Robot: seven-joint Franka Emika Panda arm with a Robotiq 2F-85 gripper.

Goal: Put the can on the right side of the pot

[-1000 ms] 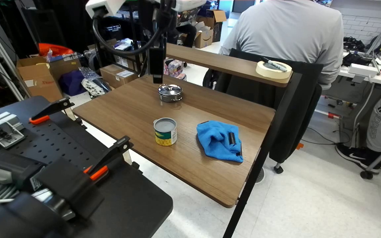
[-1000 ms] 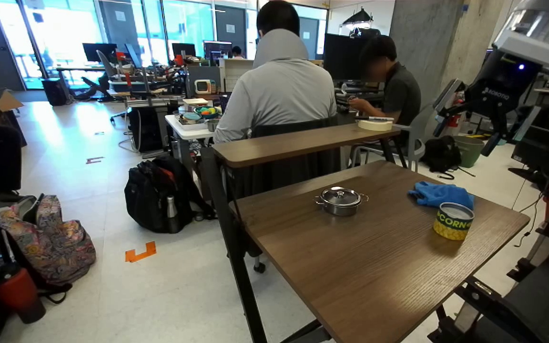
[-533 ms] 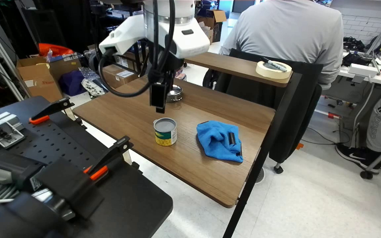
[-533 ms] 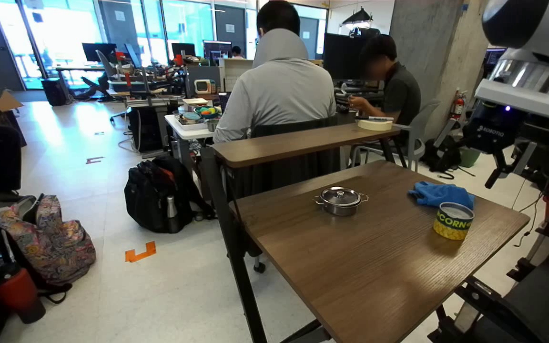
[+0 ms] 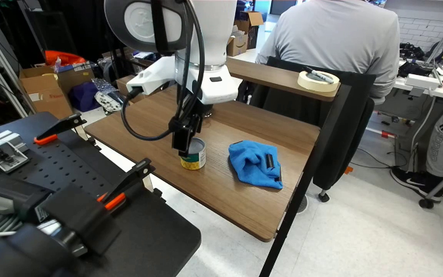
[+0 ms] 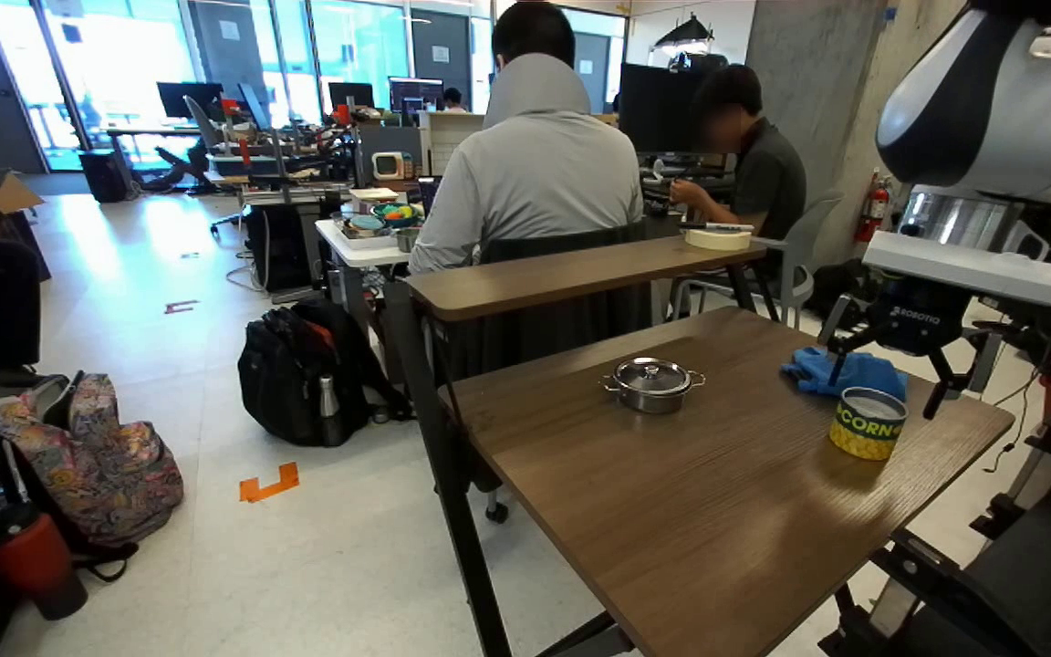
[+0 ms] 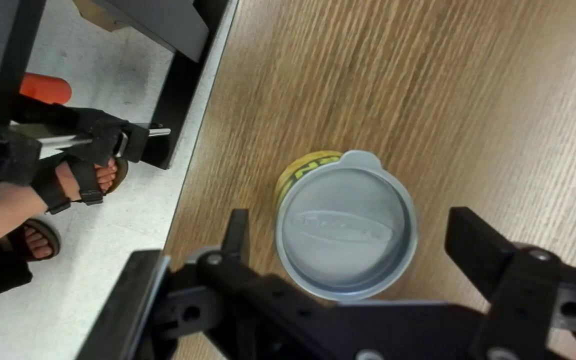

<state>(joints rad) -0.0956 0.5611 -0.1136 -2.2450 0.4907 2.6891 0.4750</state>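
The hand (image 7: 350,225) hangs over the can (image 6: 868,433), spread wide and grasping nothing. Its 2 fingers (image 7: 473,245) stand on opposite sides of the can; in the wrist view the table (image 7: 408,100) shows in the gap on each side, so neither finger touches it. In an exterior view a finger covers part of the can. The arm (image 5: 214,34) reaches down from above, a black cable (image 5: 148,138) looping beside the hand.

The can stands upright on the table, with a grey lid (image 7: 345,235) on top and CORN printed on its side. A crumpled blue cloth (image 5: 250,169) lies near it, apart. In an exterior view the small covered metal pot (image 6: 653,397) sits to the left of the can, well apart from it and farther from the camera.

A shelf (image 6: 562,278) runs along a side of the table, bearing a roll of tape (image 5: 313,85) with a marker (image 5: 323,77) across it. Behind it a person (image 6: 553,182) in grey sits facing away, and another person (image 6: 767,178) in dark clothes sits farther off. On the floor stand a black backpack (image 6: 297,383) and a patterned backpack (image 6: 92,456). Beside the table, a black bench (image 5: 160,238) carries 2 clamps (image 5: 128,181) with orange grips (image 5: 115,202).
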